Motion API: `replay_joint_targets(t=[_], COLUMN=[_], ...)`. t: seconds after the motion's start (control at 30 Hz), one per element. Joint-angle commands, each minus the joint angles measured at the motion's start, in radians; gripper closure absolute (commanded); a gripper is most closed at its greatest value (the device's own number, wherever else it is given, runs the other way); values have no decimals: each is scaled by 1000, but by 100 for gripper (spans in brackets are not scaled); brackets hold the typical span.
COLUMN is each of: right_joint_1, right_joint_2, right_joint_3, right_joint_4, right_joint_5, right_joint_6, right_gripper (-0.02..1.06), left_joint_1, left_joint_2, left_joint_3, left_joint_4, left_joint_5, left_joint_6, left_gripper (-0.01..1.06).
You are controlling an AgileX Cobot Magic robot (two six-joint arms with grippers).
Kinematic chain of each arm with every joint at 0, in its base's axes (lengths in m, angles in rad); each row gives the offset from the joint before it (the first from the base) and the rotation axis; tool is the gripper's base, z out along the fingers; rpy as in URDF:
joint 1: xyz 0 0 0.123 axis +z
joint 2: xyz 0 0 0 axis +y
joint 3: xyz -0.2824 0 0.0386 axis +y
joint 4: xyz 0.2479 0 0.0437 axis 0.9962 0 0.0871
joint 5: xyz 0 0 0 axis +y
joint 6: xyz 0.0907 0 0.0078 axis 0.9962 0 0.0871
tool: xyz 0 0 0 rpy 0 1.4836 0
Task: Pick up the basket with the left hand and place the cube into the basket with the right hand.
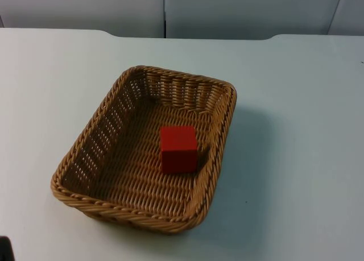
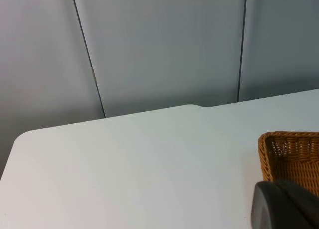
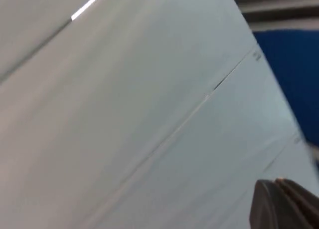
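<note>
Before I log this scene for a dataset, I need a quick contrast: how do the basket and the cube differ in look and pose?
The basket is brown woven wicker; the cube is plain, smooth red. The basket is a wide, open, shallow tray; the cube is a small solid block. The basket sits on the white table; the cube rests inside it, on the woven floor towards its right wall. Both are boxy and stand upright.

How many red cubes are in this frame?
1. The red cube sits inside the wicker basket, on its woven floor toward the right wall. The basket's inside is open to view, so none seems hidden.
</note>
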Motion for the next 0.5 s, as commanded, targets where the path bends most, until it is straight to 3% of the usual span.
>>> replay_joint_targets(t=[0.0,0.07,0.13,0.3,0.43,0.47], right_joint_1=[1,1,1,1,1,1], right_joint_2=[-3,-3,-3,-3,-3,-3], right_joint_3=[4,4,2,-15,-28,-42], right_joint_4=[-2,-147,-172,-2,-2,-2], right_joint_5=[9,-12,-19,-42,-93,-113], right_joint_6=[-145,-145,-145,-137,-53,14], right_gripper=[105,105,105,105,105,105], left_joint_1=[-2,-2,-2,-2,-2,-2], left_joint_2=[-5,-5,-5,-5,-5,-5], left_joint_3=[6,6,6,6,6,6], left_joint_4=[-10,-10,-10,-10,-10,-10], left_joint_5=[-3,-3,-3,-3,-3,-3], left_joint_6=[-7,-7,-5,-5,-5,-5], left_gripper=[105,105,105,105,105,105])
